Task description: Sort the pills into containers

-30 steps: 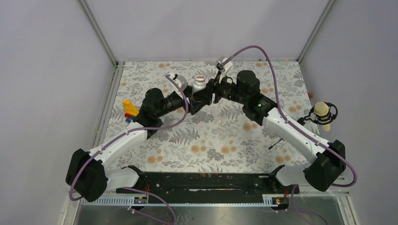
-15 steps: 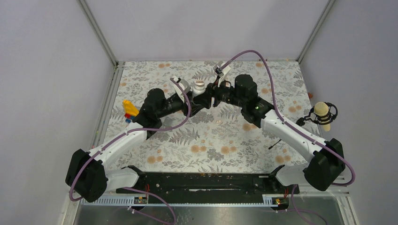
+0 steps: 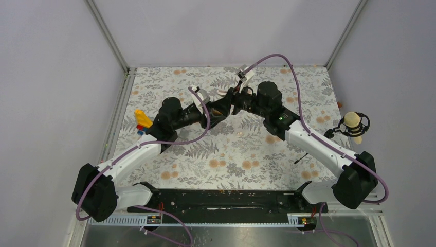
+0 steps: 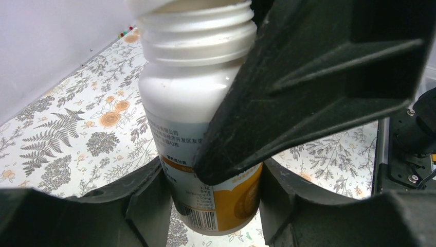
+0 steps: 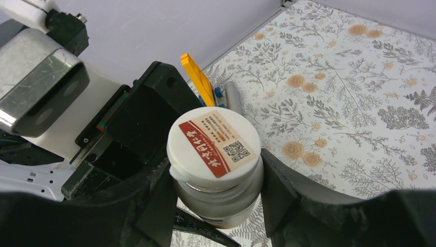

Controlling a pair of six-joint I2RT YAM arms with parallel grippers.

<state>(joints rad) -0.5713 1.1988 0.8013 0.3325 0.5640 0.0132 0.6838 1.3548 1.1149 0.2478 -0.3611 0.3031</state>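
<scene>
A white pill bottle (image 4: 185, 98) with an orange and white label is held above the floral table between both grippers. My left gripper (image 4: 212, 206) is shut on the lower body of the bottle. My right gripper (image 5: 213, 198) is shut on the bottle's body, below the white cap (image 5: 213, 141), which has a red and cream sticker and sits slightly tilted and raised off the threaded neck. One right finger (image 4: 308, 77) crosses in front of the bottle in the left wrist view. In the top view the bottle (image 3: 222, 95) is mostly covered by the two grippers. The clear cup is out of view.
A stack of yellow, red and blue toy blocks (image 3: 141, 122) stands left of the left arm and shows in the right wrist view (image 5: 198, 77). A black stand with a pale round head (image 3: 353, 123) is at the right edge. A thin black stick (image 3: 302, 158) lies by the right arm.
My right gripper has barely moved. The cap, plainly visible from above a second ago, is now mostly covered.
</scene>
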